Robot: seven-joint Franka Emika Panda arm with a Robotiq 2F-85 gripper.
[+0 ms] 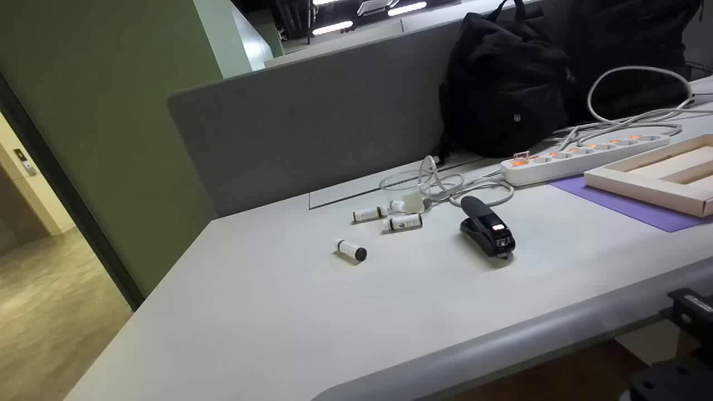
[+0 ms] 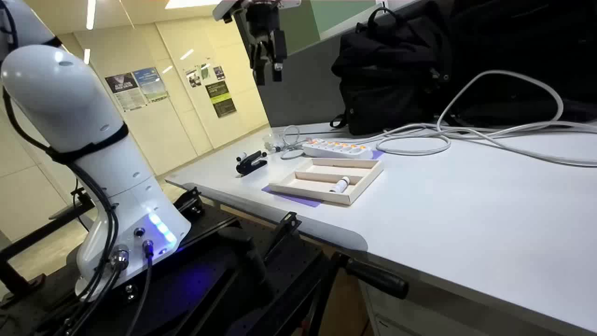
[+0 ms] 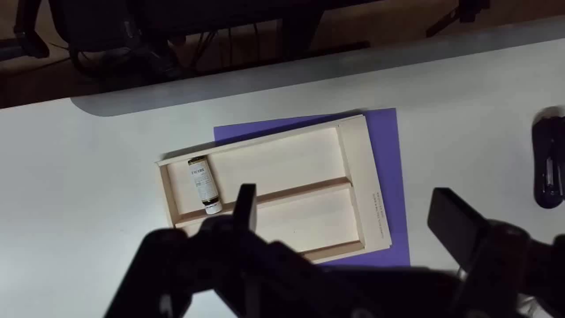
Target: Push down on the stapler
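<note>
- At left in the wrist view, a labeled, white-capped bottle [image 3: 204, 182] lies crosswise in the upper compartment of a pale tray [image 3: 368, 190].
- At center, my claw [image 3: 346, 203] hangs high above the table [image 3: 463, 132], spread wide, well apart from the tray.
- At right, the black stapler [image 3: 548, 163] rests on the table, cut by the view's edge.

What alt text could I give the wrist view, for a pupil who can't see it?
Looking down past an open black gripper at a white table, with a black stapler partly cut off at the picture's right edge. Near the middle, a pale divided tray lies on a purple sheet, holding a labelled bottle.
</note>
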